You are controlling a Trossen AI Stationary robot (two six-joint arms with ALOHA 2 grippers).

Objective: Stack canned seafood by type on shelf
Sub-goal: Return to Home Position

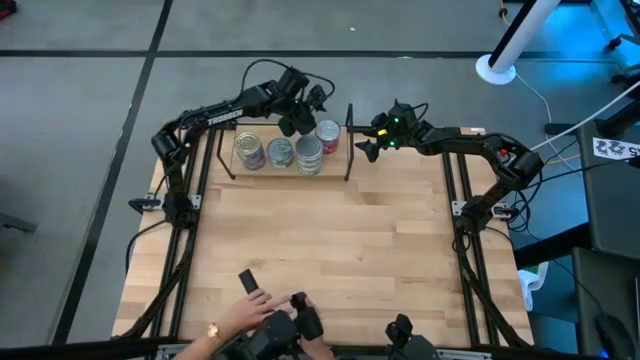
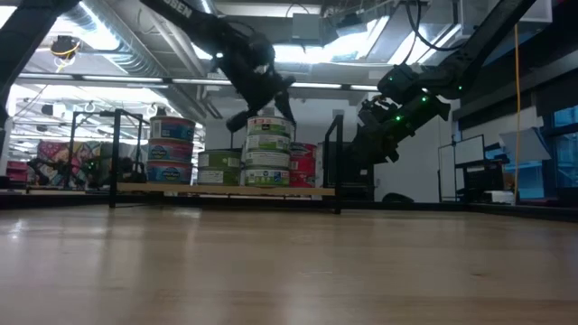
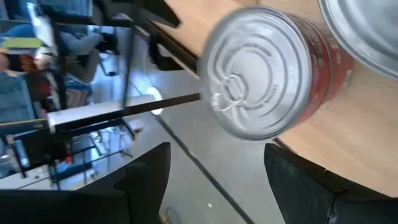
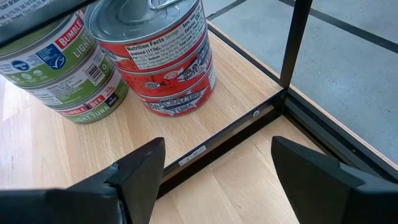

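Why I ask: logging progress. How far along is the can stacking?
Done: blue cans, green cans, red cans stand stacked on the shelf. In hand: nothing; the left gripper hangs open above them, the right gripper open beside the shelf. Left: probably retracting both arms.

Robotics lab: ceiling ducts [image 2: 134, 56], strip lights [image 2: 97, 20]
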